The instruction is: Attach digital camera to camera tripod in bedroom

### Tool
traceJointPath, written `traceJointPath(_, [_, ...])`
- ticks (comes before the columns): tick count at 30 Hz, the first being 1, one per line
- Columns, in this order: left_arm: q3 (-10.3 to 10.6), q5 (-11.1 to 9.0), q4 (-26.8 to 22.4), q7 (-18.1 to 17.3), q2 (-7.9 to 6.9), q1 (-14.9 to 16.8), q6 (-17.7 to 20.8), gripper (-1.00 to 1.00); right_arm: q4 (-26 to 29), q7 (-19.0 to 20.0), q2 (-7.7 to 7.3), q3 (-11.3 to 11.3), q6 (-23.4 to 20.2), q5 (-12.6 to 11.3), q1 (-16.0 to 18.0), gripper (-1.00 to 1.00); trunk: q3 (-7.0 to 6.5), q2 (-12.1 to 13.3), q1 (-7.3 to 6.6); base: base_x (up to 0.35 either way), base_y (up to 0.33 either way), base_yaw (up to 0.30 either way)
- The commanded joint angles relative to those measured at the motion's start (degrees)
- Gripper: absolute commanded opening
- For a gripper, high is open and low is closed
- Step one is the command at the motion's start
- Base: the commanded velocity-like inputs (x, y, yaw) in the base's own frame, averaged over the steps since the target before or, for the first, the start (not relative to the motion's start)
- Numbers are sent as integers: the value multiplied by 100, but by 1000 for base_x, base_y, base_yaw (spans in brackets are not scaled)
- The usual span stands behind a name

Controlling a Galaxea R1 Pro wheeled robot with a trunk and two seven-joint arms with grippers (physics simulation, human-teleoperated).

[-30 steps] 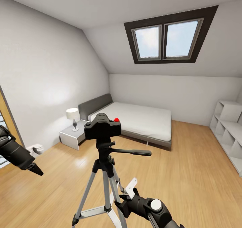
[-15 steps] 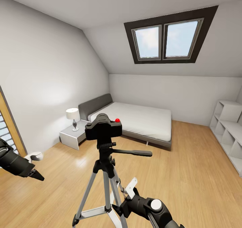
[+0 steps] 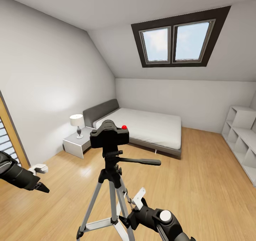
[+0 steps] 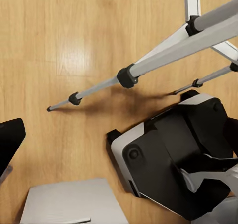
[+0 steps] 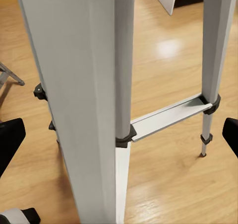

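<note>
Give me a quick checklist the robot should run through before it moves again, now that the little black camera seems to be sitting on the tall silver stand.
1. Small black boxy digital camera with red button sits on the head of the silver-legged camera tripod: ok.
2. Camera looks level: ok.
3. Camera actually locked to the mount: cannot tell.
4. Left gripper is apart from camera and tripod, off to the side: ok.
5. Right gripper has the tripod's leg between its open fingers, very close: not ok, a sideways move might knock the stand.
6. Tripod feet rest on the wood floor: ok.
</note>
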State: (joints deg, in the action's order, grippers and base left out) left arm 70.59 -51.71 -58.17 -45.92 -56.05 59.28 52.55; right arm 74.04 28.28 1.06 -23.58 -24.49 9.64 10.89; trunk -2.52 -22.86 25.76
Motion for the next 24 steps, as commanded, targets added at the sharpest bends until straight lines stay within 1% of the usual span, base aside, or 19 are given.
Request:
traceJointPath(1, [28,-32,1,3,-1,15,20,100,8,39,2,5,-17,60,1,100,3,-6,3,0,0,0])
traceJointPath(4, [5,-58,136,144,135,-76,-113,100,37,46,-18,11,-30,58,-2,100,3,-6,3,0,0,0])
traceJointPath(5, [5,-58,136,144,135,-76,-113,100,37,46,-18,11,-30,58,-2,100,3,-6,3,0,0,0])
traceJointPath(8, [-11,-74,336,233,264,-125,-235,100,136,50,-39,11,-53,57,-18,100,3,-6,3,0,0,0])
traceJointPath(9, [-11,-74,336,233,264,-125,-235,100,136,50,-39,11,-53,57,-18,100,3,-6,3,0,0,0])
traceJointPath(11, [-17,-100,570,267,395,-157,-304,100,230,54,-52,11,-101,56,-37,100,3,-6,3,0,0,0])
traceJointPath(12, [-19,-135,735,280,487,-179,-346,100,271,56,-58,11,-128,56,-47,100,3,-6,3,0,0,0])
traceJointPath(13, [-19,-135,735,280,487,-179,-346,100,271,56,-58,11,-128,56,-47,100,3,-6,3,0,0,0])
traceJointPath(15, [-22,-268,1139,296,722,-242,-459,100,334,58,-70,11,-169,58,-83,100,3,-6,3,0,0,0])
traceJointPath(17, [-24,-461,1595,306,976,-338,-641,100,375,60,-80,15,-194,60,-140,100,3,-6,3,0,0,0])
traceJointPath(18, [-24,-461,1595,306,976,-338,-641,100,375,60,-80,15,-194,60,-140,100,3,-6,3,0,0,0])
traceJointPath(21, [-26,-808,2268,317,1306,-534,-1072,100,431,62,-92,13,-217,61,-200,100,3,-6,3,0,0,0])
traceJointPath(22, [-26,-808,2268,317,1306,-534,-1072,100,431,62,-92,13,-217,61,-200,100,3,-6,3,0,0,0])
traceJointPath(24, [-23,-1070,2651,320,1473,-693,-1419,100,460,62,-97,9,-225,62,-232,100,3,-6,3,0,0,0])
